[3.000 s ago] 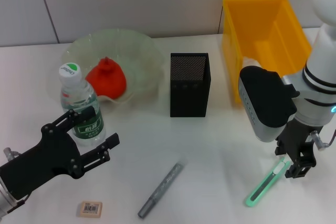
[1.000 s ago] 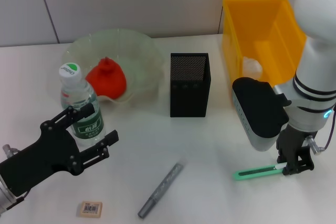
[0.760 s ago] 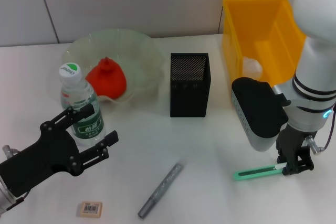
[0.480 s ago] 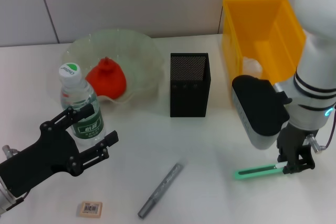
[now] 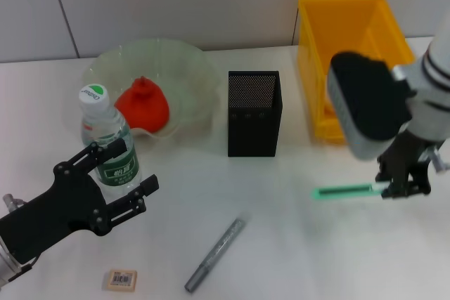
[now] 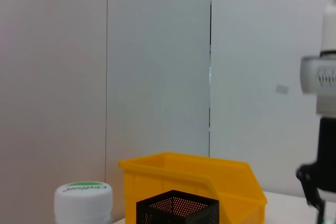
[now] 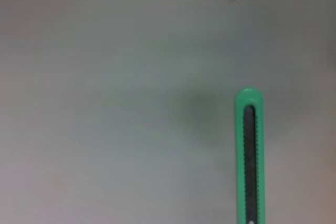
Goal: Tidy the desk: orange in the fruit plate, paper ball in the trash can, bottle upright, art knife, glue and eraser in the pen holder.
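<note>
My right gripper [image 5: 406, 186] is shut on one end of the mint-green art knife [image 5: 346, 191], which hangs level above the table, right of the black mesh pen holder [image 5: 254, 112]; the knife [image 7: 248, 156] also shows in the right wrist view. The orange [image 5: 143, 105] lies in the pale green fruit plate [image 5: 190, 68]. The bottle [image 5: 107, 140] stands upright at the left, just beyond my open left gripper [image 5: 130, 177]. The grey glue stick [image 5: 216, 253] and the tan eraser [image 5: 120, 279] lie on the table near the front. The yellow trash can [image 5: 351, 40] stands at the back right; the paper ball is hidden.
A pale wall runs behind the table. The left wrist view shows the bottle cap [image 6: 83, 202], the pen holder [image 6: 177, 209] and the trash can [image 6: 194, 174] ahead, with my right arm [image 6: 325, 145] farther off.
My right gripper has risen with the art knife, lifting it off the table and carrying it up and slightly right. The left arm has stayed still.
</note>
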Robot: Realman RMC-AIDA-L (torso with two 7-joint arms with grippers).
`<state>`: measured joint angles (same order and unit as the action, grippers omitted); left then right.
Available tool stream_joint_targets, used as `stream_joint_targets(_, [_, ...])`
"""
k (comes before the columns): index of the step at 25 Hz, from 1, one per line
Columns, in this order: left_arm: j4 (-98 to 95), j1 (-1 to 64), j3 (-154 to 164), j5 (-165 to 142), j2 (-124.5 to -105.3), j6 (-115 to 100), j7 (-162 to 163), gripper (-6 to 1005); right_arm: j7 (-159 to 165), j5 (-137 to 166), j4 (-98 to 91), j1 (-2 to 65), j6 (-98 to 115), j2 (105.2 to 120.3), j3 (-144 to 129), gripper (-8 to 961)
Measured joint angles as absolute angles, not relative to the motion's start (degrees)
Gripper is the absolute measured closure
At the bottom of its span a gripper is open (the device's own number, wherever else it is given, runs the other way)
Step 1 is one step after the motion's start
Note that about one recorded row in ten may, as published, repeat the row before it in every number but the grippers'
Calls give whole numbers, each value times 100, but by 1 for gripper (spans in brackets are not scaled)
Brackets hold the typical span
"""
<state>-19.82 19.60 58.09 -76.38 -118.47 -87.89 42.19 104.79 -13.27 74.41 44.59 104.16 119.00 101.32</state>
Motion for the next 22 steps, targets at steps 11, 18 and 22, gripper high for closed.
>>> stream_joint_targets(11, [-1980, 1997, 5810, -7638, -11853, -8809, 4229, 191, 10834, -1904, 8533, 4635, 10427, 11896, 11467, 770])
stream_joint_targets(18, [-1970, 2005, 5809, -7638, -11857, -8842, 4245, 190, 10947, -2107, 8783, 4595, 9726, 11893, 11527, 770])
stream_joint_targets(22, [-1940, 2004, 5809, -7635, -11857, -8835, 4233, 191, 11038, -2407, 8878, 4473, 8862, 11906, 11523, 771])
